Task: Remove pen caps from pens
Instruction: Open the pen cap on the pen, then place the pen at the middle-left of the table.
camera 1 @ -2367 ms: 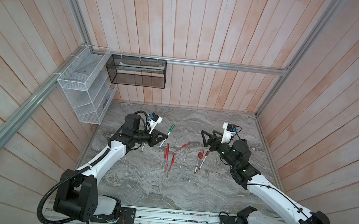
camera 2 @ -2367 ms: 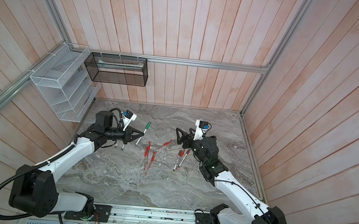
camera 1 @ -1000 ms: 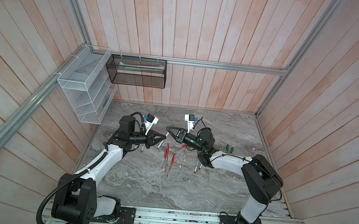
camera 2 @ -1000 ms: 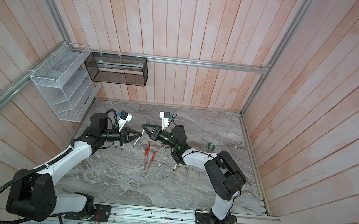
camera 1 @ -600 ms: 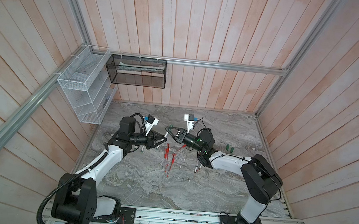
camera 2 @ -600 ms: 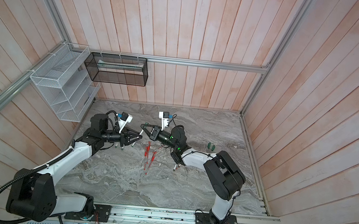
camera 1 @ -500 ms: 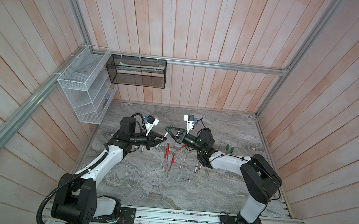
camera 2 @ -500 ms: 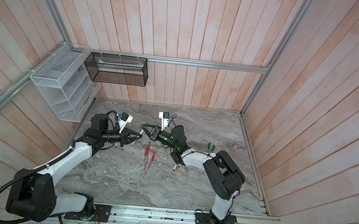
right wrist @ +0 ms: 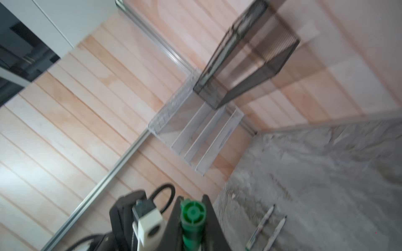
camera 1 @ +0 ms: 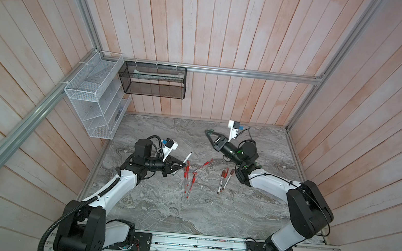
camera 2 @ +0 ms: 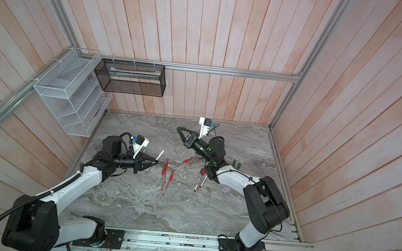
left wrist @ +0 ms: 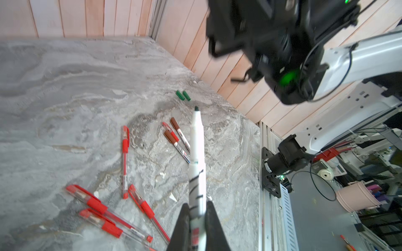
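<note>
Two closed grips are showing, and we are logging each. We are seeing the left gripper (left wrist: 196, 209) pinching the lower barrel of a white-barrelled marker (left wrist: 196, 150) with dark print. Its dark green tip is bare and pointing away from the claw, and the marker is hanging off the grey marbled tabletop (camera 1: 160, 211). We are seeing the right gripper (right wrist: 192, 208), raised nearer the back wall and well apart from the left one, clamping a stubby green cap (right wrist: 192, 215) between narrowly set jaws. Near the right wall, loose green caps (left wrist: 183, 95), two of them, are lying side by side. Mid-table, red-capped clear pens (camera 1: 189, 178) are lying scattered, with brown-capped markers (camera 1: 223, 179) lying just to their right, beside the right arm.
</note>
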